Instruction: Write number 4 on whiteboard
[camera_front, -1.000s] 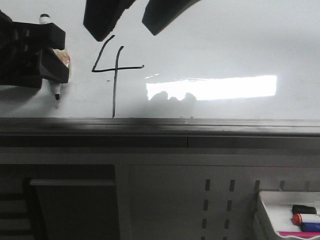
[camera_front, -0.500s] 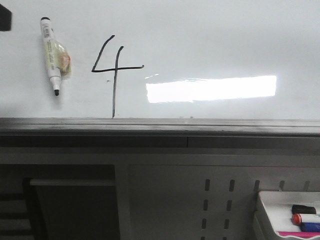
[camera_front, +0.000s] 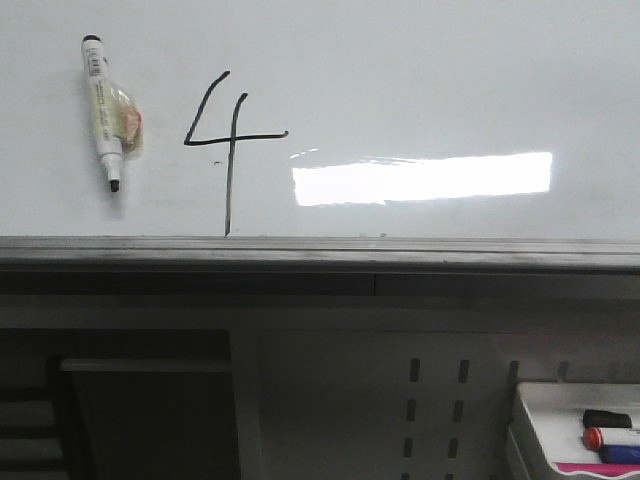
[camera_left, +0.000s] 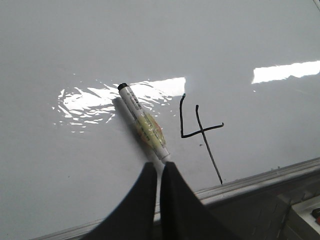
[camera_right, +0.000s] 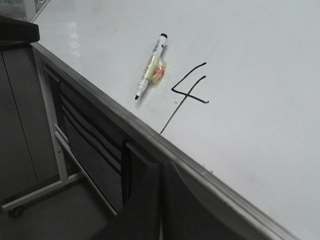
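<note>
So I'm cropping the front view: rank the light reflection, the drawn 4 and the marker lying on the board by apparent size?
Largest to smallest:
1. Bright rectangular light reflection, clearly longest.
2. Thin black hand-drawn number 4 on the glossy whiteboard.
3. White black-capped marker, slightly shorter than the 4 and much narrower.

A bright rectangular light reflection (camera_front: 422, 178) glares on the glossy white surface. Below it stands a grey cabinet front with a perforated panel (camera_front: 435, 410) of slotted holes on the right and a dark recessed drawer (camera_front: 145, 400) on the left. At the near right sits a small white tray (camera_front: 530, 420) of markers. A wheeled metal frame (camera_right: 50, 150) stands on the grey floor (camera_right: 55, 215).
</note>
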